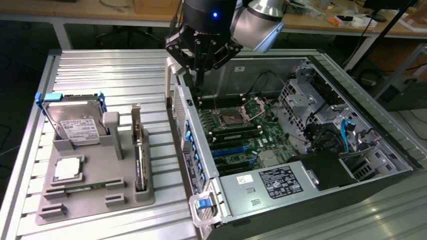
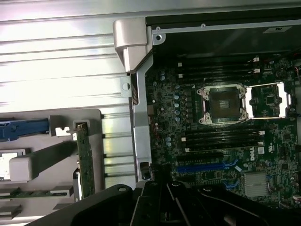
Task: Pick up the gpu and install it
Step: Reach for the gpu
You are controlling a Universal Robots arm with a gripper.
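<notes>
The gpu (image 2: pixel 85 160) stands edge-on in a gray holder (image 2: pixel 91 117) beside the case (image 2: pixel 141 117).

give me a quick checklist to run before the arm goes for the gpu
1. gpu standing edge-on in its grey holder: ok
2. end effector carrying nothing: ok
3. end effector open for a grasp: not ok, it is shut
4. end effector lined up over the gpu: not ok, it hangs above the case wall, apart from the card
5. blue slots on the motherboard free of cards: ok
6. which end of the gpu carries the metal bracket: the far end in the exterior view
</notes>
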